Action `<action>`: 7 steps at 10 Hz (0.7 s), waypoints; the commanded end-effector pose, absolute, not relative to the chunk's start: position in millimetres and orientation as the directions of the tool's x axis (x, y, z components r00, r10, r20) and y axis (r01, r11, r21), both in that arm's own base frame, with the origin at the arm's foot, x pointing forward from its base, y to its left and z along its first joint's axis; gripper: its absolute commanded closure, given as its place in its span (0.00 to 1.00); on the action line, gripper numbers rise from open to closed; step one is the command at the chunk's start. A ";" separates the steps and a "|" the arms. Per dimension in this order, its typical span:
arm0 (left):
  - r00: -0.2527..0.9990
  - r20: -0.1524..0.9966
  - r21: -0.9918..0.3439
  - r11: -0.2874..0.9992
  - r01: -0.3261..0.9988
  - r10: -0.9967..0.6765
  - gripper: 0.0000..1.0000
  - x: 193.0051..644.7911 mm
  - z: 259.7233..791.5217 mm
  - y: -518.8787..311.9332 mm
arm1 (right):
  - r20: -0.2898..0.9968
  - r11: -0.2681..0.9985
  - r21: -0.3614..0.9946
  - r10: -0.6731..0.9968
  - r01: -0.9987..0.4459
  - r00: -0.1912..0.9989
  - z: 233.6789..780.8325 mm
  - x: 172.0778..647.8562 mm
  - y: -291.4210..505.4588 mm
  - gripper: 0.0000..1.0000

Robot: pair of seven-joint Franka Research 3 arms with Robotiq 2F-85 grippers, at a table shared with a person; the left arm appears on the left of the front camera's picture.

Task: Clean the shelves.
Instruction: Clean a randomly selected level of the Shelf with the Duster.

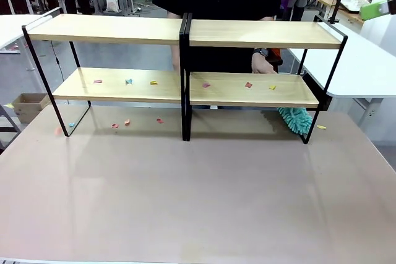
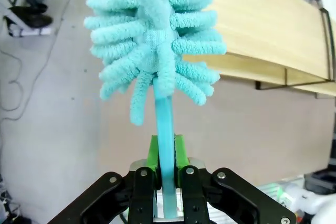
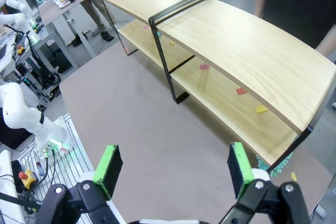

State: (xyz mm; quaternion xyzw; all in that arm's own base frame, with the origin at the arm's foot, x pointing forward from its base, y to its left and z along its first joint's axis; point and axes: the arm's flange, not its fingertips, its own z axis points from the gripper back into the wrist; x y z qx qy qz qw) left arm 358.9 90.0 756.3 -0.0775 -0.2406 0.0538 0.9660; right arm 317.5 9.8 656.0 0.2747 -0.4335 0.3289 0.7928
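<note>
The shelves (image 1: 185, 32) carry small coloured paper scraps (image 1: 129, 81) on both lower boards. The left gripper (image 2: 167, 156) is clenched on the handle of a teal duster (image 2: 157, 40); the right gripper (image 3: 174, 162) stands spread, grasping nothing.

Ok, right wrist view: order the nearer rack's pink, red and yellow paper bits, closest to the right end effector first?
1. yellow scrap, near end of the lower board
2. red scrap, next along
3. pink scrap, far end, farthest from the right end effector
</note>
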 end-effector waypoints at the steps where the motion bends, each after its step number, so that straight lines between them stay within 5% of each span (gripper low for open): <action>1: 0.909 0.410 -0.280 0.959 0.047 0.075 0.87 355.1 753.4 90.7 | 0.871 0.630 0.152 0.279 -0.762 0.404 656.7 317.7 10.5 0.00; 7: 0.836 0.329 -0.638 0.549 0.540 -0.440 0.87 214.9 774.6 101.4 | 0.871 0.630 0.152 0.279 -0.762 0.404 656.7 317.7 10.5 0.00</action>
